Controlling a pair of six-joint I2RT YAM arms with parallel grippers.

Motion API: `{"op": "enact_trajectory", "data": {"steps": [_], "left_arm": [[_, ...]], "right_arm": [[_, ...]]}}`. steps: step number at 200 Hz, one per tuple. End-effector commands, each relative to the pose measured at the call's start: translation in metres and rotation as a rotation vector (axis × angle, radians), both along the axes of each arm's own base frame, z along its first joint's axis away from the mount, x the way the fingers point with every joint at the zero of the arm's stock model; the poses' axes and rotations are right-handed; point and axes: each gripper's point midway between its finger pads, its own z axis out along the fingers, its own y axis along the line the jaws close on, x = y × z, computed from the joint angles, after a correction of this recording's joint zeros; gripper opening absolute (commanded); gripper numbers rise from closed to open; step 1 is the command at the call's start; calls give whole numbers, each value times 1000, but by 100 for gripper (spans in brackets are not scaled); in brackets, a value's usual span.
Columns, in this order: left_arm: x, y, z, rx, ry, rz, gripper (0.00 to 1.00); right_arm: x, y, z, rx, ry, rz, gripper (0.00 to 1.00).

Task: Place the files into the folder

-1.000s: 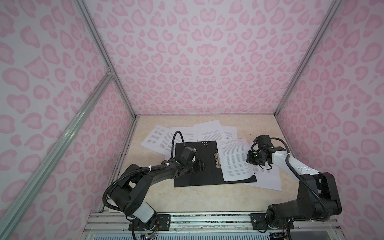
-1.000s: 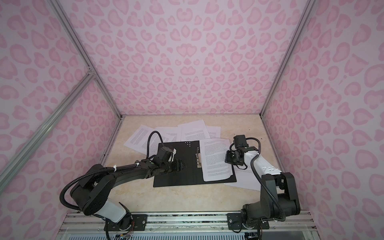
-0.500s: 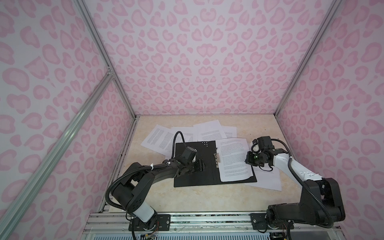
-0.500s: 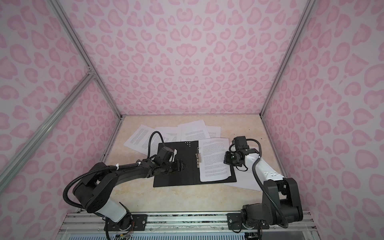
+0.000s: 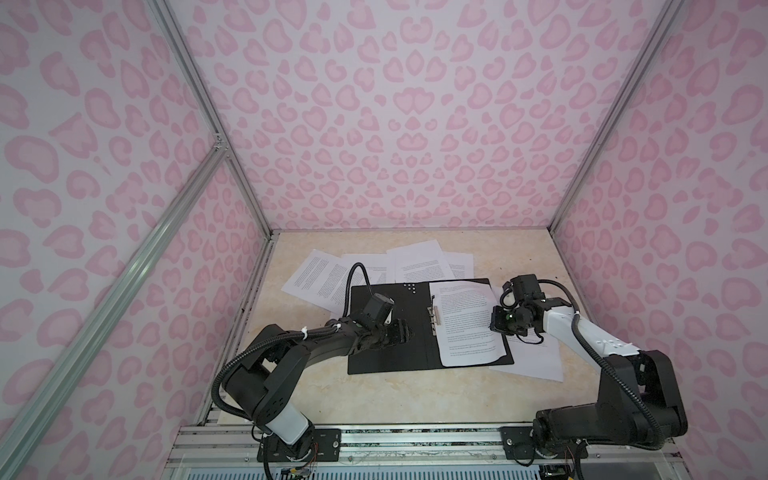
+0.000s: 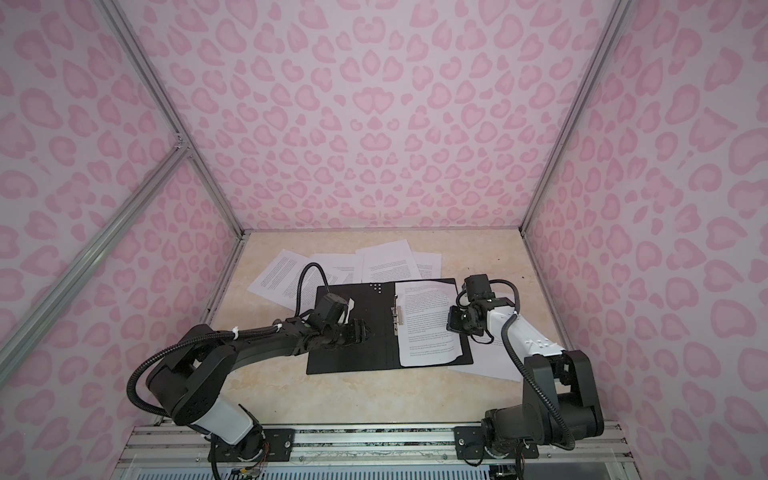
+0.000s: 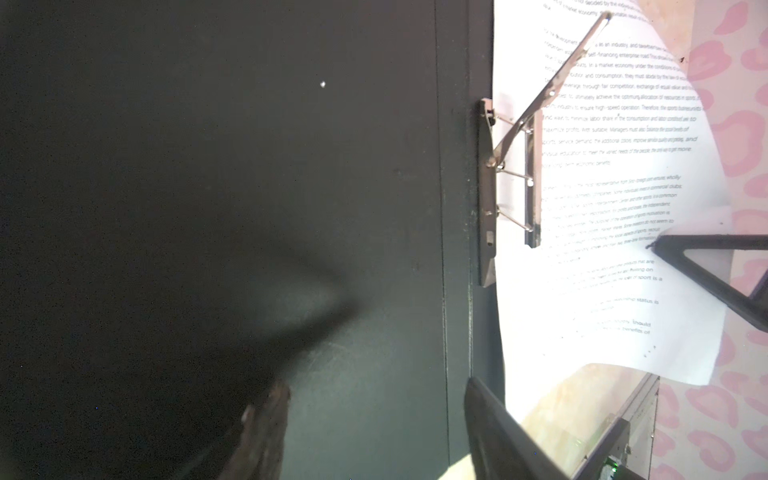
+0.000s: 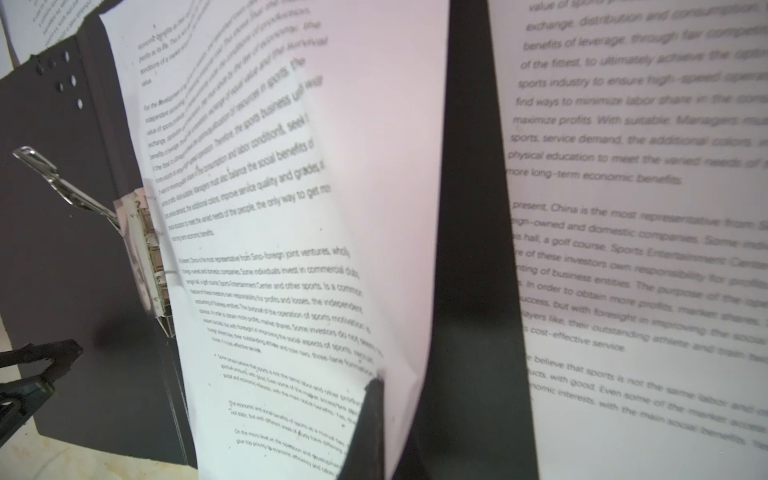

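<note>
Across the counter [image 5: 374,399], several files [image 5: 320,278] are lying outside the open folder [image 5: 386,357]. One sheet [image 5: 465,328] is resting inside, the right tool [image 5: 494,325] pinching its edge; the left tool [image 5: 408,332] is hanging open, empty.

A folder [image 5: 395,357] lies open and flat at the middle of a table [image 5: 374,399], with a clip [image 5: 434,318] along its spine. One filed sheet [image 5: 469,332] rests on the folder's right half, just right of the clip. Loose sheets [image 5: 320,278] overlap in a row behind the folder, their near edges tucked under it. A single sheet [image 5: 538,363] lies to the right, partly under the folder's right edge. The left gripper [image 5: 408,332] sits over the bare left half. The right gripper [image 5: 494,326] pinches the filed sheet's lifted right edge.
</note>
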Motion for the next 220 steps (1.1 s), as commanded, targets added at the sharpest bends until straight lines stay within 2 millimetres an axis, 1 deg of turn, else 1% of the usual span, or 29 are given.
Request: {"op": "enact_trajectory", "data": {"steps": [1,59,71,111,155,175,181,186,188,202,203,207,220], "left_arm": [[4,-4,3,-12,-9,-2,68],[4,-4,2,-14,-6,-5,68],[4,-4,2,-14,-6,-5,68],[4,-5,2,-15,-3,-6,68],[4,-5,1,-14,0,-8,68],[4,-6,1,-17,0,-9,68],[4,-6,1,-19,0,-9,68],[4,-6,1,-19,2,-9,68],[4,-6,1,-20,2,-10,68],[3,-7,0,-22,5,-11,68],[3,-7,0,-22,5,-11,68],[3,-7,0,-22,5,-11,68],[3,-6,0,-20,7,-11,68]], "right_arm": [[-3,0,-2,-13,13,6,0],[-1,1,-3,-18,9,11,0],[0,0,-3,-22,10,10,6],[4,0,-7,-28,12,12,12],[6,-3,-8,-47,18,6,38],[8,-6,-8,-56,17,-2,52],[9,-6,-9,-56,20,-2,59],[10,-6,-9,-57,20,-1,62],[11,-6,-9,-57,21,0,64],[13,-8,-12,-68,29,5,72],[13,-8,-12,-71,32,3,74],[13,-10,-13,-76,37,1,76],[14,-14,-17,-85,53,-10,77]]}}
